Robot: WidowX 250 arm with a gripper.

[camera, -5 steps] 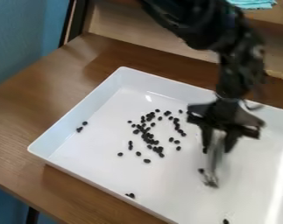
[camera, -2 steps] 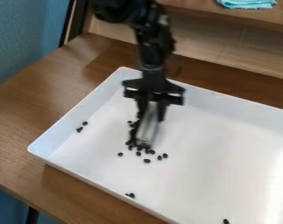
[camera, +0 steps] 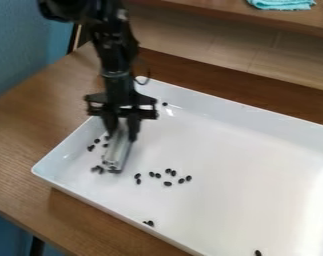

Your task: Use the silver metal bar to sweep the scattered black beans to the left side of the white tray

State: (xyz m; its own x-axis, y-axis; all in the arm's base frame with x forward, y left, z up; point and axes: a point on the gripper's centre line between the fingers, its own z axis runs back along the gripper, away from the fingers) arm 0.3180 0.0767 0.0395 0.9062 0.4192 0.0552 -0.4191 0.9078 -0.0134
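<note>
At centre-left of the frame, the gripper [camera: 122, 133] clamps a silver bar [camera: 117, 152] among black beans [camera: 168, 183].
Too much sideways force near the tray's left wall [camera: 60, 159] could twist the bar or flick beans out.

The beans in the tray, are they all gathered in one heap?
No, the beans lie scattered, some beside the bar in the gripper, others apart across the tray.

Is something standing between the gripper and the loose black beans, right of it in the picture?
Nothing visible stands between the gripper, with its held silvery piece, and those black beans in the white tray.
</note>
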